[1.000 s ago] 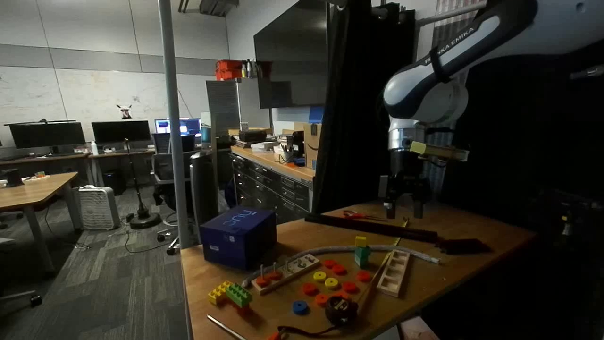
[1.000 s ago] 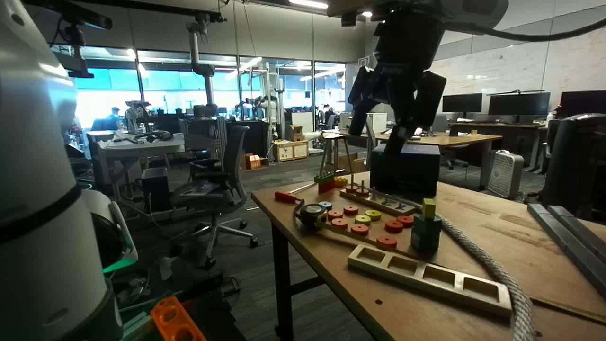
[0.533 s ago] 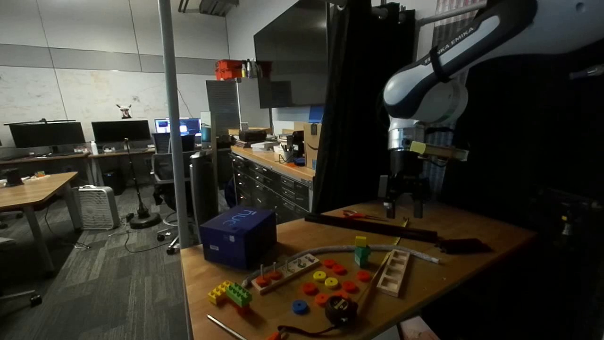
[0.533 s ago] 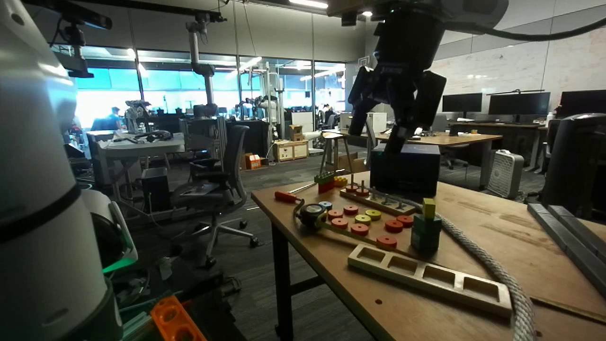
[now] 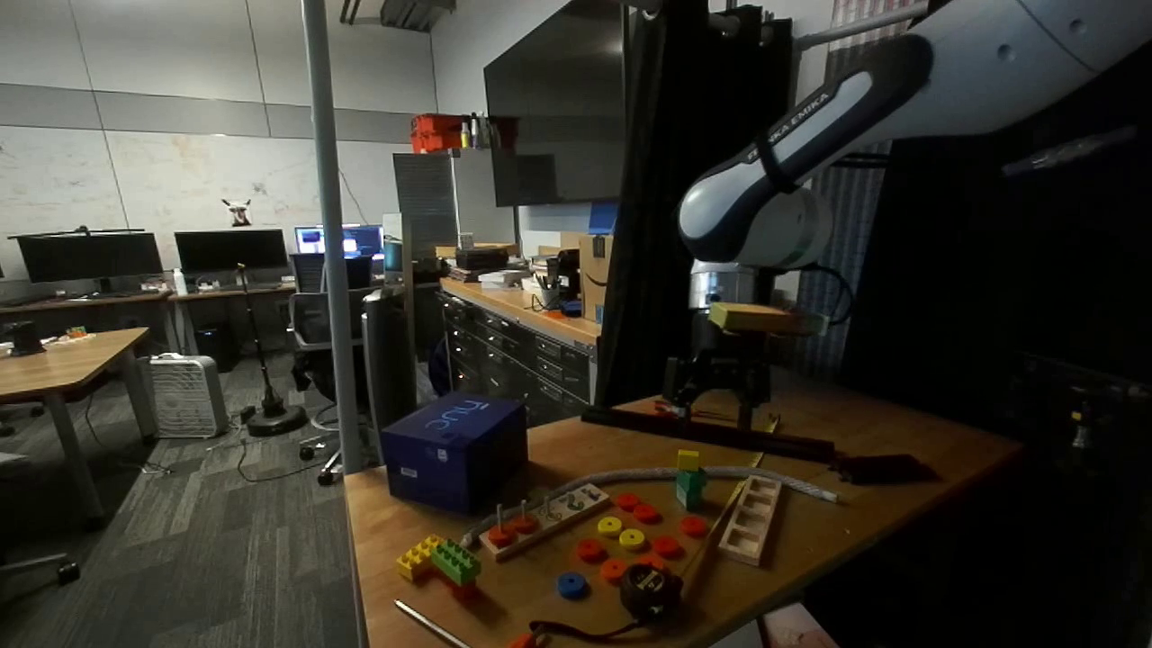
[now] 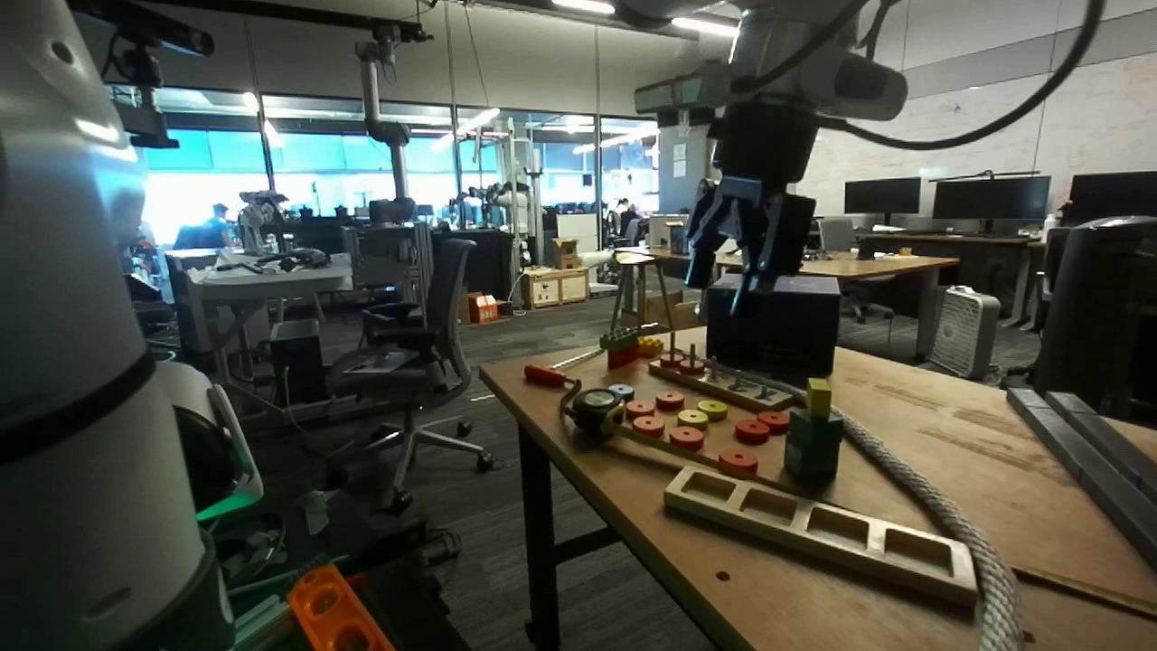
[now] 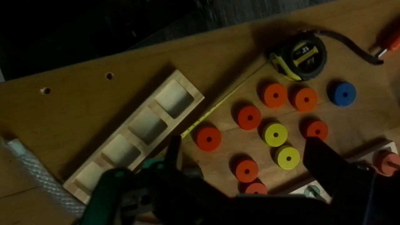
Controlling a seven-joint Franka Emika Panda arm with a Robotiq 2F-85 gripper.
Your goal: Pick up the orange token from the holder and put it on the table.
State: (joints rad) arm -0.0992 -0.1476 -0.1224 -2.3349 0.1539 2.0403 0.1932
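Lower now and nearer the corner of the table by the blue box, the gripper hangs wide and empty, probably approaching: the orange token, one of two, sits on the peg holder, toward that corner.

"FRANKA EMIKA" on the robot arm, upper right in an exterior view, partly covered, "nuc" upside down on a blue box, lower left, blurred digits on a tape measure, wrist view upper right
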